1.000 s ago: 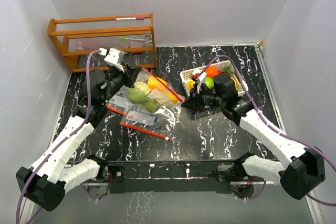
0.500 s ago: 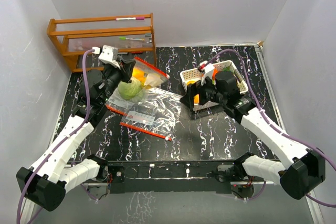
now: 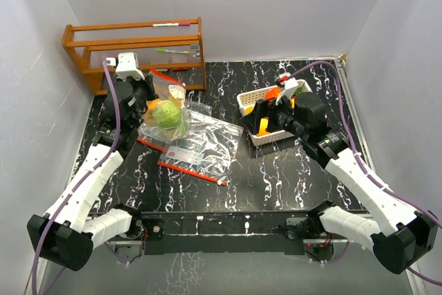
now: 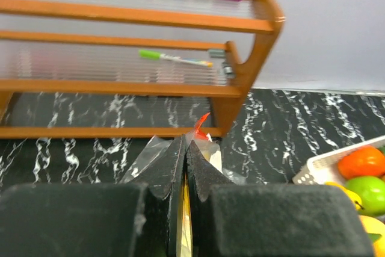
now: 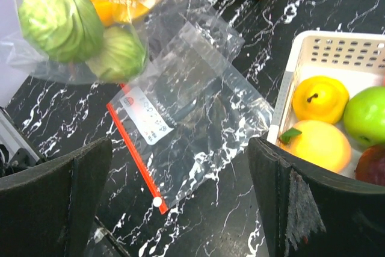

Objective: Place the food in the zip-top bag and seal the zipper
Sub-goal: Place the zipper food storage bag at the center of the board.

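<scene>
1. Up at the back left of the table [image 3: 276,177], the left jaws are pressed together, pinching the top edge of a clear zip-top bag [image 3: 168,114] just in front of the wooden rack [image 3: 131,50].
2. Inside that hanging bag sit a green leafy toy [image 5: 57,19], a second green piece [image 5: 117,55] and an orange piece [image 5: 111,4].
3. A second clear bag [image 5: 192,118] with a red zipper strip [image 5: 135,154] lies flat on the table beside it.
4. The right jaws are spread wide and empty, hovering over the left rim of the white basket [image 5: 313,52].
5. In the basket lie a yellow fruit [image 5: 320,99], an orange-yellow fruit [image 5: 317,144] and a green apple [image 5: 367,115].
</scene>
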Available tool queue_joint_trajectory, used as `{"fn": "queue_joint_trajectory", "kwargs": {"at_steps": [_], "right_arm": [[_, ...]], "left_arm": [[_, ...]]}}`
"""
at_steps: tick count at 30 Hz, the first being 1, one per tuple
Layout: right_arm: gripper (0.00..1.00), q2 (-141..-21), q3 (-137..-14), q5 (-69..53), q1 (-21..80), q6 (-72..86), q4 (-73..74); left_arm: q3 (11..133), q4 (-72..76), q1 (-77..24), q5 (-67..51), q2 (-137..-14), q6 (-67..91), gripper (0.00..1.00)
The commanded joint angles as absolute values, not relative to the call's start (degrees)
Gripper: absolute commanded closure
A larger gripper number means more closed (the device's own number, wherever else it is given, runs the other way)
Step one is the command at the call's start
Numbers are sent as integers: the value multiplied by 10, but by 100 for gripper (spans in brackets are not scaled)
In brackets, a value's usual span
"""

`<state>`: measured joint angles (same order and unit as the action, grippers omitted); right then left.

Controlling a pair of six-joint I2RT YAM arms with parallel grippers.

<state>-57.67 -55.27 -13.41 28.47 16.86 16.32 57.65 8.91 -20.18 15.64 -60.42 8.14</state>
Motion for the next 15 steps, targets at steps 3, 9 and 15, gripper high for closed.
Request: {"fn": "queue_joint_trajectory", "kwargs": {"at_steps": [3, 9, 15], "right_arm": [[2, -561, -543, -147, 284, 184, 150], [1, -559, -531, -155, 284, 183, 164], [2, -571, -525, -174, 283, 181, 163]], "left_arm": [[620, 64, -122, 165, -632, 144, 100], [614, 47, -70, 170, -618, 174, 100], [567, 32, -70, 89, -617, 224, 33]]}}
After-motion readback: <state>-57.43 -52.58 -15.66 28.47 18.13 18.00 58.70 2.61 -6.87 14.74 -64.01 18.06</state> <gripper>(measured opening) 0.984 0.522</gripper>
